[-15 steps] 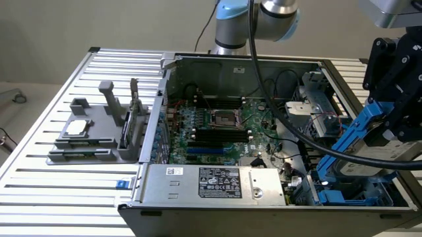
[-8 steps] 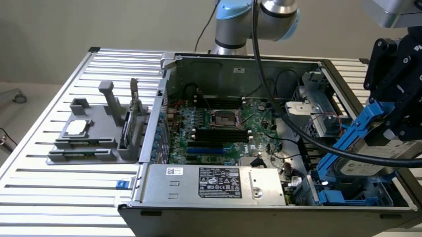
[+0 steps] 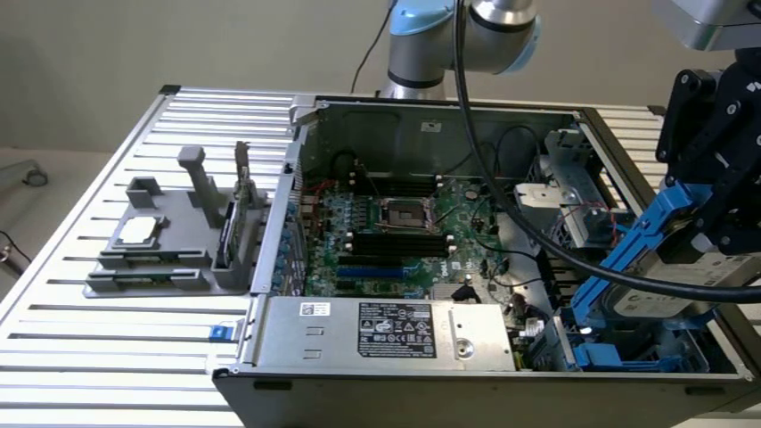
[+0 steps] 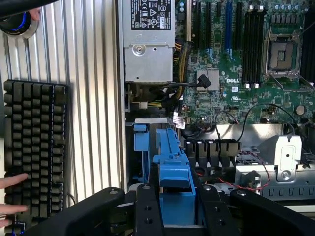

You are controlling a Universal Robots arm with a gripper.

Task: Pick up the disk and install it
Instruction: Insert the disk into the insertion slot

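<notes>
I have the gripper (image 4: 174, 191) clamped on the disk (image 3: 651, 234), which hangs tilted over the blue drive bay (image 3: 630, 358) at the exterior view's right, so I judge we're mid-install, and seating it calls for squaring carrier with bay.

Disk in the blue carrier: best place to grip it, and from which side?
Likely the upper end of the carrier, coming from above, opposite the bay. The disk is a flat slab hanging tilted, low end toward the bay, so a pinch across the top meets flat opposing sides and leaves the low end free. The claw is shut on it that way.
</notes>
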